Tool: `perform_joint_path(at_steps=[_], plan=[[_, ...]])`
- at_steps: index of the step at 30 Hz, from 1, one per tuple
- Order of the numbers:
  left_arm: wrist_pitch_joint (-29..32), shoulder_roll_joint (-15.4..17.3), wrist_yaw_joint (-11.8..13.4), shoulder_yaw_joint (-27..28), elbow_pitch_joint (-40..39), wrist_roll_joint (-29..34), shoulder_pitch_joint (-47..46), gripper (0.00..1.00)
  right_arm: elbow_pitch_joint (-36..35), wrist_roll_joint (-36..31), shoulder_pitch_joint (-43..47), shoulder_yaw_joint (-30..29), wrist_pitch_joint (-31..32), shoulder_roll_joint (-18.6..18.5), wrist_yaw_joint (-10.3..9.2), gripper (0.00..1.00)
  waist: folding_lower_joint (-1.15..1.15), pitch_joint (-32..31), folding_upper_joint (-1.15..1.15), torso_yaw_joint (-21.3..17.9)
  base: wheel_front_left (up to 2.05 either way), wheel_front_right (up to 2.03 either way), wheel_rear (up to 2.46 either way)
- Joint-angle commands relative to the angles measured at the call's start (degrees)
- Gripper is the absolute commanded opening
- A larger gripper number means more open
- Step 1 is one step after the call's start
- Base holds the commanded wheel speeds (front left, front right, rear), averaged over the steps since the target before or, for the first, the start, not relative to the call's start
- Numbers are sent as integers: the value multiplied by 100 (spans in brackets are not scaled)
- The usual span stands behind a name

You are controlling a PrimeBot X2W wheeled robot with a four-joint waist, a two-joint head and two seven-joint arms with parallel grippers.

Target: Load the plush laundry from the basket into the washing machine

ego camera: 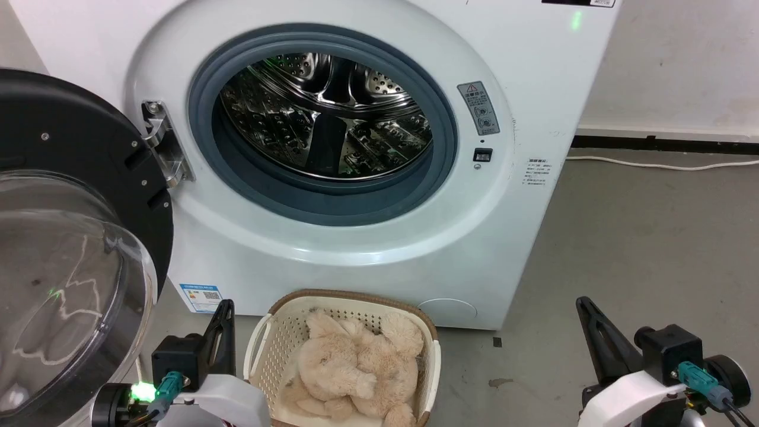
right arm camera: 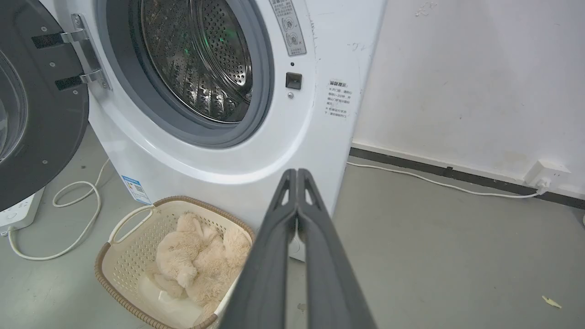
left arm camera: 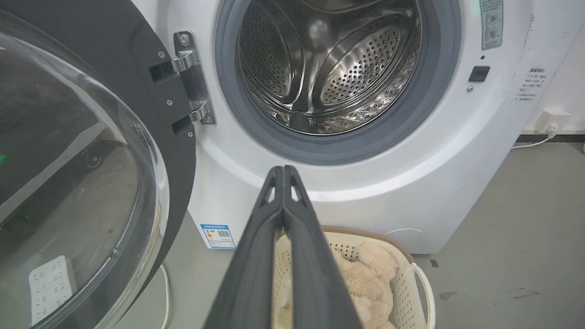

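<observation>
The plush laundry lies curled in the basket under the washing machine. Its long axis runs roughly toward the drum, though its head end is hard to make out. The left gripper stands just beside the basket's left wall, the right gripper well apart. Left wrist view: fingers pressed together, empty, toy below-right of the tips. Right wrist view: likewise closed on nothing, toy lower-left.

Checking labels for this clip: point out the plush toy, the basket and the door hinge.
plush toy (ego camera: 350, 363), head view, shaggy body.
basket (ego camera: 356, 293), head view, brown back rim.
door hinge (ego camera: 168, 145), head view, metal bracket.
</observation>
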Motion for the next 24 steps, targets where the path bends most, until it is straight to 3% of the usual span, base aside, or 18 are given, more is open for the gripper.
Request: perform_joint_path(at_steps=[1,24], plan=[[2,0,1,5,-28,15,-85,0,-27,-43,-67,1,2,-4,3,0,0,0,0,0,0,0,0],[2,0,1,5,-28,15,-85,0,-27,-43,-67,1,2,-4,3,0,0,0,0,0,0,0,0]])
